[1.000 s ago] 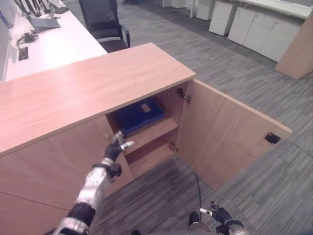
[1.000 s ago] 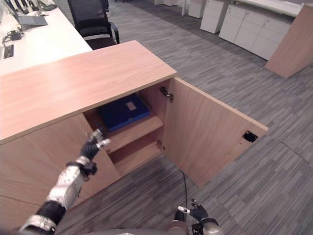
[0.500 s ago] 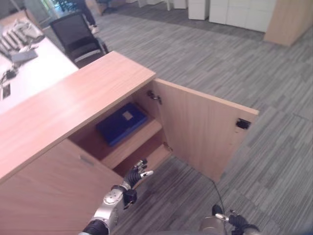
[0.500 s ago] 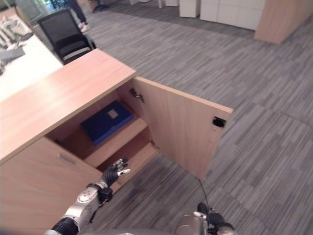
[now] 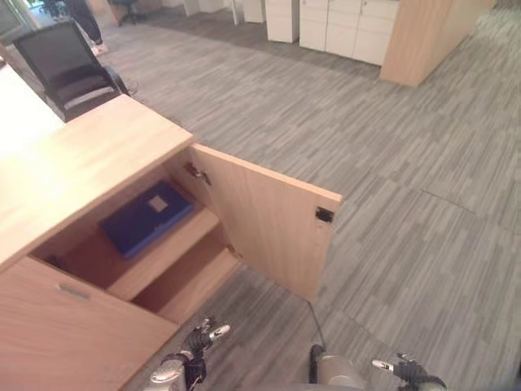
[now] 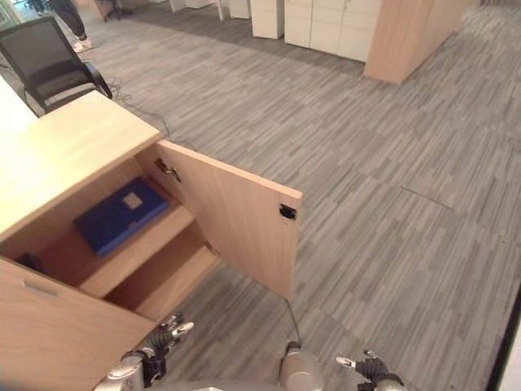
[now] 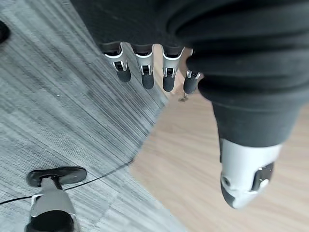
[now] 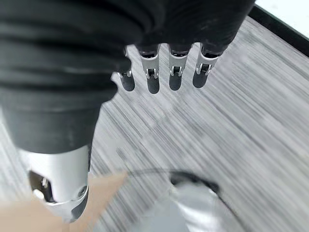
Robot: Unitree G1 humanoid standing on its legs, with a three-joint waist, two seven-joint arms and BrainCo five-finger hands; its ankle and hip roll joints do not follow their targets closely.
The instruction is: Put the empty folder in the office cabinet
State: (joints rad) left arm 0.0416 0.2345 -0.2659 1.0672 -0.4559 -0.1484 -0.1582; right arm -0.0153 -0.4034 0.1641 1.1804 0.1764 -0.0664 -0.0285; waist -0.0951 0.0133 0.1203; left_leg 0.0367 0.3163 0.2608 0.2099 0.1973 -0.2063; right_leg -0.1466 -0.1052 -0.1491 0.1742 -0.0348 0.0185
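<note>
No text, number, brand or sign can be read anywhere. The flat dark blue folder lying on the upper shelf of the open light wooden cabinet carries a small pale rectangular label on its cover, but whatever is printed on it is too small to make out. The open wooden cabinet door shows a small black fitting near its outer edge, with no legible marking on it.
</note>
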